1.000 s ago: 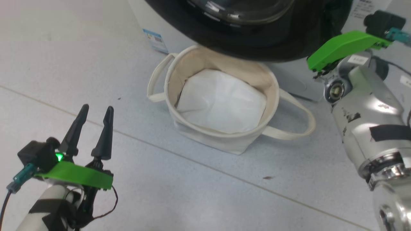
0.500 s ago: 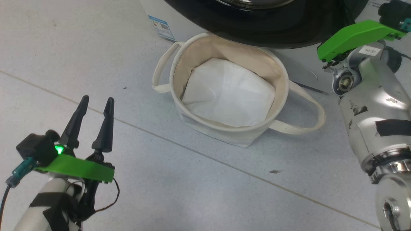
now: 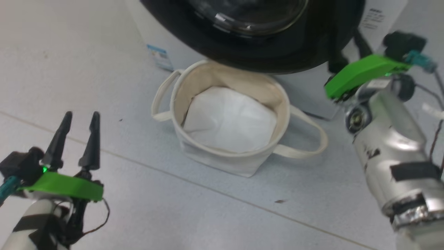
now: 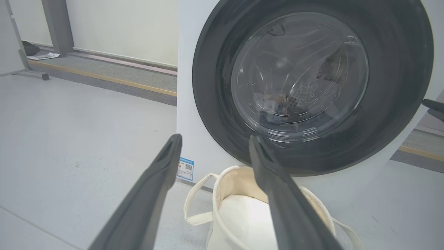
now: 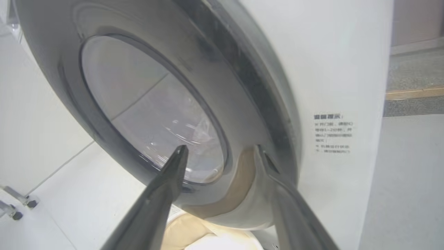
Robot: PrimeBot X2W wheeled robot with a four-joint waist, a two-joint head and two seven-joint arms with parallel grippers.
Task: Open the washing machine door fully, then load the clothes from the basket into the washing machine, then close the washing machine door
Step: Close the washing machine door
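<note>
On the grey floor (image 3: pixel 208 222), at the foot of the washing machine (image 3: pixel 154 34), the head view has the basket (image 3: pixel 215 163) standing upright. Its far rim is tucked under the bulge of the washing machine door (image 3: pixel 242 57) and its two loop handles droop to either side. A plain white sheet (image 3: pixel 229 119) lies in its bottom. The left gripper (image 3: pixel 81 117) hangs over bare floor well apart from the basket, its dark fingers parted and holding nothing. The silver right arm (image 3: pixel 392 149) reaches up toward the door's lower right rim, with a green bracket (image 3: pixel 360 71) at its wrist. From the left wrist the jaws again stand wide, with only air between them. Beyond them the round door shows at the white front, its black rim ringing the glass bowl. The clothes (image 4: pixel 272 103) show as a small coloured heap behind the glass, low in the drum. A small blue sticker (image 4: pixel 185 168) marks the washer's lower left corner, just above the basket's near handle. From the right wrist the right gripper (image 5: pixel 220 147) is close up against the door's lower edge. Its fingers are spread wide and clasp nothing, and the black rim shows beyond the gap between them. This picture is fairly sharp, but I cannot tell whether the door has latched. A cream sliver of the basket lies below.
</note>
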